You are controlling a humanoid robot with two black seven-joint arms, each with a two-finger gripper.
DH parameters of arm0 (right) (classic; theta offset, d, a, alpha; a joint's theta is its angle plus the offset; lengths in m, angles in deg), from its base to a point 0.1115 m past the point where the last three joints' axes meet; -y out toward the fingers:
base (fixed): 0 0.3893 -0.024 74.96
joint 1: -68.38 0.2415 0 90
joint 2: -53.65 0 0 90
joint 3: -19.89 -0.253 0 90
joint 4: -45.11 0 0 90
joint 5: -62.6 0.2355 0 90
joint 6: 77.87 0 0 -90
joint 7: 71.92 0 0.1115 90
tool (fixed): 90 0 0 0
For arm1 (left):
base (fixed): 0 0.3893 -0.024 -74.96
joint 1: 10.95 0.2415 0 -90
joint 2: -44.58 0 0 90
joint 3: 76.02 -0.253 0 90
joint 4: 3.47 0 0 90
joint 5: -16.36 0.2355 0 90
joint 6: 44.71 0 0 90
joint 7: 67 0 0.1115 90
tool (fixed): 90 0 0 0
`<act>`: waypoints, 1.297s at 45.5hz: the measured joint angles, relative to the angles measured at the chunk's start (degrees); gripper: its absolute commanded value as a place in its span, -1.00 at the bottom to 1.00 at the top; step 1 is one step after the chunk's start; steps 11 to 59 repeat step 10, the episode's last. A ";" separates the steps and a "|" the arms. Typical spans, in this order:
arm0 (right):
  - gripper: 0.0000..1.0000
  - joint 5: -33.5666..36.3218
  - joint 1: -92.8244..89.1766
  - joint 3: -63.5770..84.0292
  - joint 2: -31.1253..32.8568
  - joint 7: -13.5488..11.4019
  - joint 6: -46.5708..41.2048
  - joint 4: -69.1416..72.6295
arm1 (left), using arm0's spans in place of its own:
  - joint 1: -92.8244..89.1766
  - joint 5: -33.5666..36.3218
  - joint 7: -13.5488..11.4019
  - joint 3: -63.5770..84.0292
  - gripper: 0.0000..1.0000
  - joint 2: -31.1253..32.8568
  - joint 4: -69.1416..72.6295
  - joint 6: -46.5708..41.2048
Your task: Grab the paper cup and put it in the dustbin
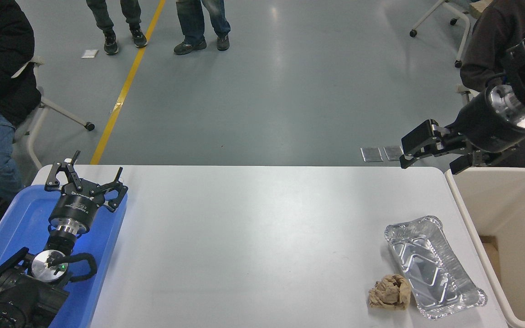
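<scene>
No paper cup shows anywhere in the head view. The beige dustbin stands off the table's right edge, and its inside shows only a brown flat piece low at its left wall. My right gripper hangs in the air above the table's far right corner, just left of the bin's far rim. Its fingers are spread and hold nothing. My left gripper is parked open over the blue tray at the lower left.
A silver foil tray lies near the table's right front, with a crumpled brown paper wad beside it. A blue plastic tray sits at the left edge. People sit at the far left and far right, and others stand beyond.
</scene>
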 measured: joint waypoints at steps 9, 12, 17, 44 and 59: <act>1.00 0.82 0.22 0.00 1.24 -0.02 -0.29 1.42 | 0.00 0.00 0.00 0.00 0.99 0.00 0.00 0.00; 1.00 0.88 0.33 -0.01 1.49 -0.02 -0.53 1.53 | 0.00 0.00 0.00 0.00 0.99 0.00 0.00 0.00; 1.00 0.88 0.33 -0.01 1.49 -0.02 -0.53 1.53 | 0.00 0.00 0.00 0.00 0.99 0.00 0.00 0.00; 1.00 0.88 0.33 -0.01 1.49 -0.02 -0.53 1.53 | 0.00 0.00 0.00 0.00 0.99 0.00 0.00 0.00; 1.00 0.88 0.33 -0.01 1.49 -0.02 -0.53 1.53 | 0.00 0.00 0.00 0.00 0.99 0.00 0.00 0.00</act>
